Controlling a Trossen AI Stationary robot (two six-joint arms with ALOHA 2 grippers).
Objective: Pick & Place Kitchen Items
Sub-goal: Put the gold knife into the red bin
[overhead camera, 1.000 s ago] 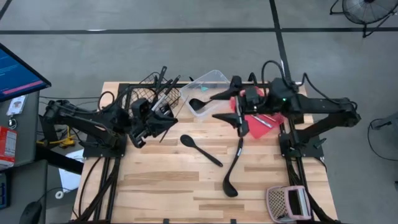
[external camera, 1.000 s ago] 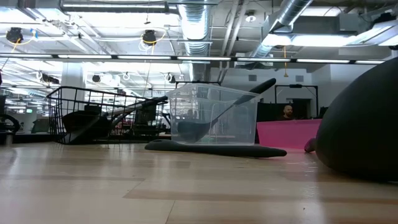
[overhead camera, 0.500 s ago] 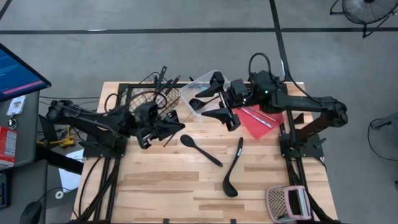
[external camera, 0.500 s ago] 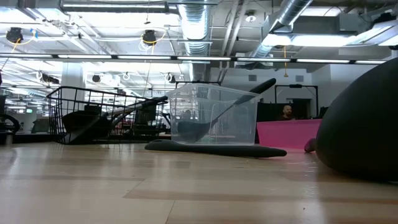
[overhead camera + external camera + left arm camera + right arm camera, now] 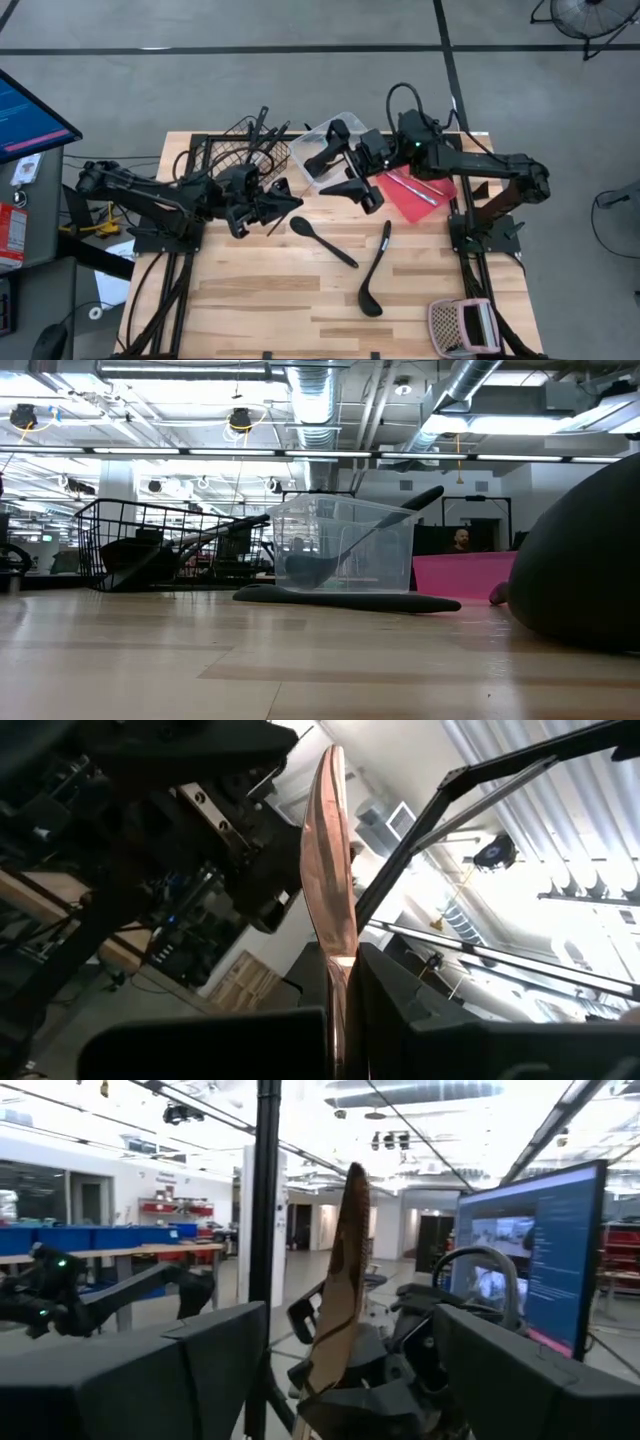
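Light wooden table (image 5: 250, 300), black wire basket (image 5: 225, 150), clear tub (image 5: 335, 128) and red tray (image 5: 415, 200) along its far edge, two black spoons (image 5: 322, 240) mid-table, pinkish perforated box (image 5: 460, 327) at a near corner.

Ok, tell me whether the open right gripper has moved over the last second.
Yes. In the high view the right gripper has swung from over the red tray leftward to above the clear plastic tub.

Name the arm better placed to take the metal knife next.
Right. The right gripper stands open by the clear tub, facing the metal knife that the left gripper holds clamped upright. The metal blade shows between the right arm's fingers in its wrist view.
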